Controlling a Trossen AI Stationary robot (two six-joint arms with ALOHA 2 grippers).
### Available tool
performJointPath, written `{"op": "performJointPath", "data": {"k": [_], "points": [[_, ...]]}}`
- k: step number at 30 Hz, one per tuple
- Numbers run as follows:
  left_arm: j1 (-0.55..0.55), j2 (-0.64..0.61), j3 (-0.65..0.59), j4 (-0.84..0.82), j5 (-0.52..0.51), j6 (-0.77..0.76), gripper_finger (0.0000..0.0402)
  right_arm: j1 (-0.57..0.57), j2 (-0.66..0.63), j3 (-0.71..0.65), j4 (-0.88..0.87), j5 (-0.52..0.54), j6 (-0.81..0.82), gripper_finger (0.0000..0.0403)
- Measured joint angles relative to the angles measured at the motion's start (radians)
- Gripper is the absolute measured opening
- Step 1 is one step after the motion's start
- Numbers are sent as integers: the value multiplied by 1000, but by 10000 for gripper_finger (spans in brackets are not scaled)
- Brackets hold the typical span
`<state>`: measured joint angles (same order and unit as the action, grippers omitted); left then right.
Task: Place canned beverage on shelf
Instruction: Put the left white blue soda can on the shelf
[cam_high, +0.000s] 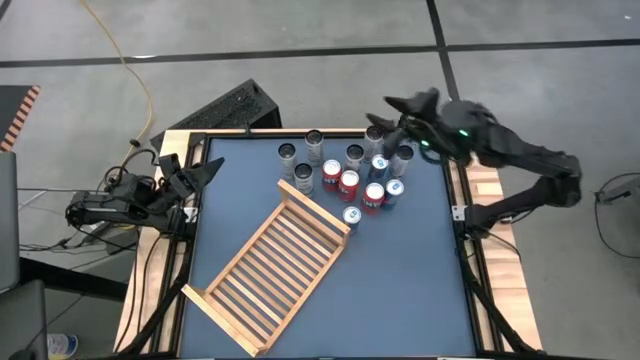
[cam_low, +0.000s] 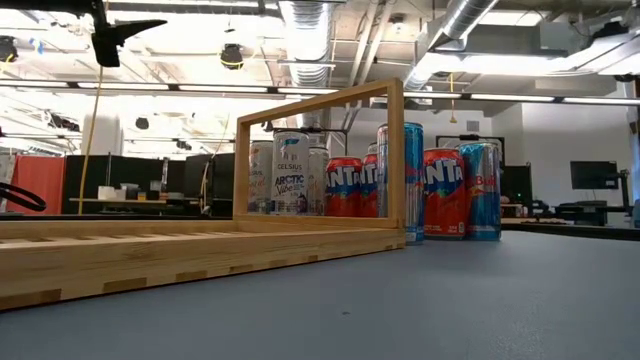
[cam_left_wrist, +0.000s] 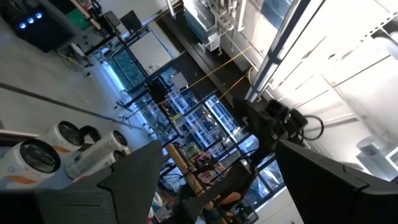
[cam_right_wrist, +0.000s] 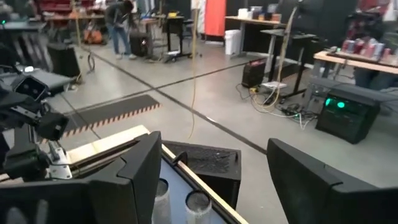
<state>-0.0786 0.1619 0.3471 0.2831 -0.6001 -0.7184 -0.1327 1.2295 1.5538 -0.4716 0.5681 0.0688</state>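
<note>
Blue surface (cam_high: 400, 280) in an open workshop. The shelf (cam_high: 268, 275) is laid flat and diagonal at centre-left; the cans (cam_high: 350, 172) are clustered upright just beyond its far end. Right end effector (cam_high: 400, 105) is held above the cluster, fingers apart, nothing gripped. Left end effector (cam_high: 205, 172) is parked at the surface's left edge, fingers apart. Risk: neighbouring cans could be toppled because of tight packing.
</note>
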Motion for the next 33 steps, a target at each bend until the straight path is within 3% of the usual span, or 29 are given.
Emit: {"op": "performJointPath", "data": {"k": [7,16,27,33], "points": [[0,0,0,-1,-2,0,302,-89,245,154,-1,-149,-35,265],[0,0,0,-11,-8,3,302,-104,500,296,0,-185,-85,265],[0,0,0,-22,-15,19,302,-112,701,418,-55,-309,-65,266],[0,0,0,-44,-14,17,302,-111,769,462,-243,-365,-74,266]]}}
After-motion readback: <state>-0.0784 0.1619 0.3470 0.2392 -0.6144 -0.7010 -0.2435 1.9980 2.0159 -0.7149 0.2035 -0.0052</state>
